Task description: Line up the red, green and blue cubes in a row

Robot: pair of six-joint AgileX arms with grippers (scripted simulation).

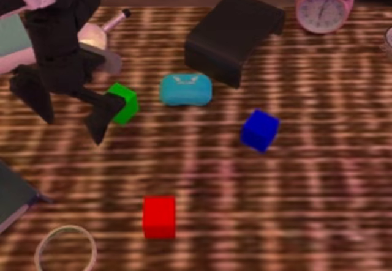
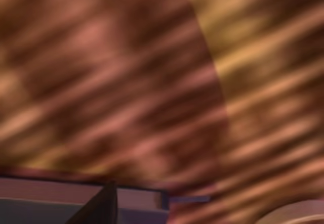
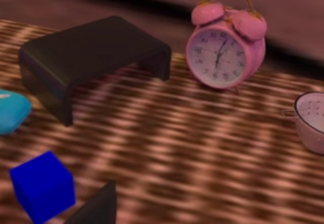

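Observation:
The green cube [image 1: 127, 103] lies at the left, just right of my left gripper [image 1: 72, 127]. That gripper hovers open and empty, one dark finger overlapping the cube's left edge. The cube does not show in the left wrist view. Near the front sits the red cube [image 1: 159, 217]. The blue cube [image 1: 260, 130] [image 3: 43, 186] rests right of centre, turned a little. My right arm is outside the top view. Its wrist view shows one dark fingertip [image 3: 103, 201] set off to the side next to the blue cube, apart from it, and nothing is held.
A light-blue soap bar [image 1: 185, 90] lies between the green cube and a black stand [image 1: 233, 35]. A pink alarm clock [image 1: 324, 5] stands at the back right, with a pink strainer cup [image 3: 311, 120] beside it. A book [image 1: 12, 197] and a ring [image 1: 65, 249] lie front left.

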